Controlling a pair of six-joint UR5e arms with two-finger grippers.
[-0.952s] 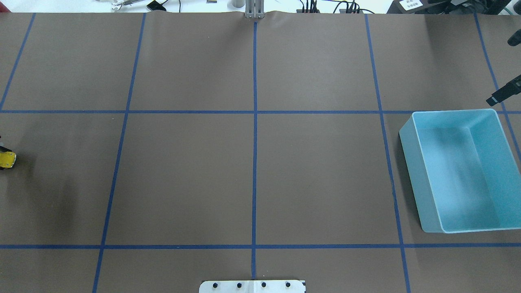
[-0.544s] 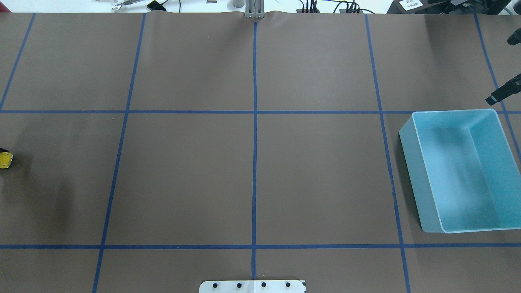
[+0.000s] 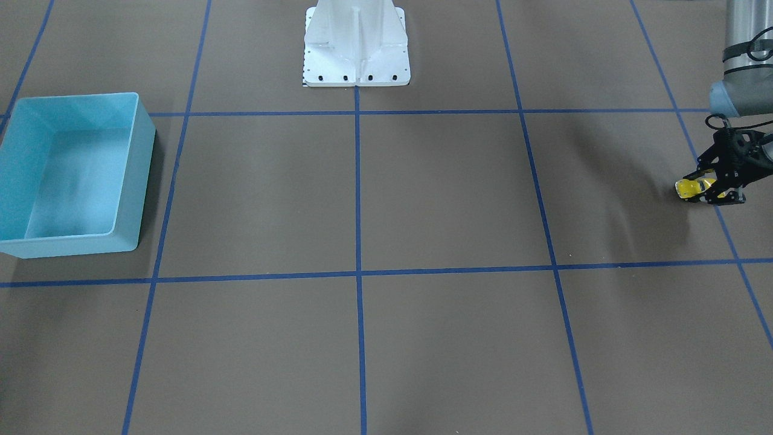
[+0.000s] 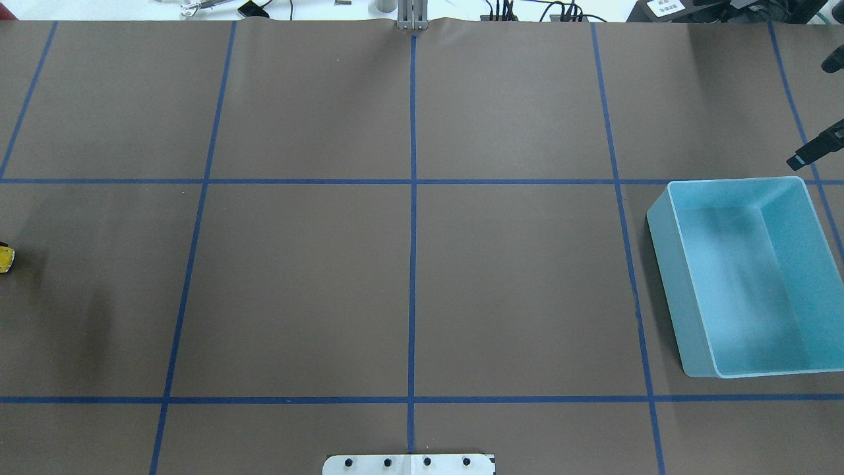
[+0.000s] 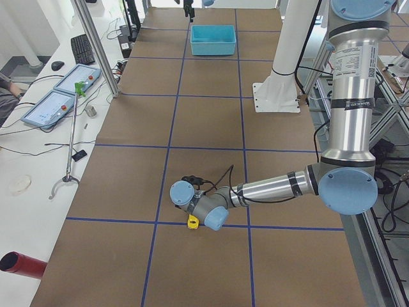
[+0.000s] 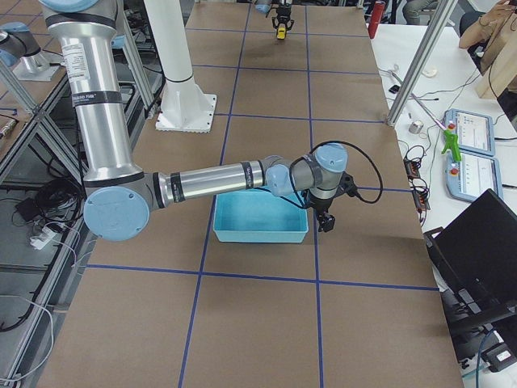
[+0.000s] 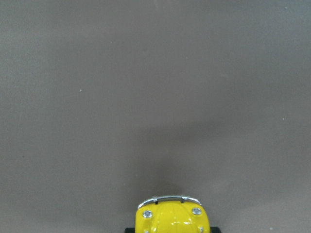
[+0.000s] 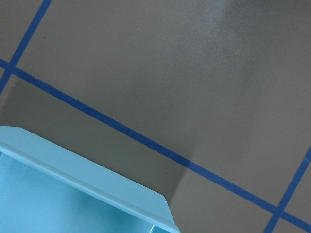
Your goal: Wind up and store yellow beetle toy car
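The yellow beetle toy car (image 3: 688, 188) sits low on the brown table at its far left end, and my left gripper (image 3: 708, 186) is shut on its rear half. Only the car's nose (image 4: 5, 259) shows at the overhead view's left edge. The left wrist view shows its yellow hood and silver bumper (image 7: 172, 216) at the bottom, over bare table. The exterior left view has the car (image 5: 192, 222) under the near arm's wrist. My right gripper (image 6: 326, 220) hangs just beyond the light blue bin (image 4: 666, 277). I cannot tell whether the right gripper is open or shut.
The light blue bin (image 3: 145, 175) stands with nothing inside it at the table's right end, and its corner (image 8: 73, 170) shows in the right wrist view. The white robot base (image 3: 356, 48) stands at the near middle edge. Blue tape lines grid the table.
The yellow car has slid further left toward the table's end, so less of it shows in the overhead view. The right gripper's dark part has not moved.
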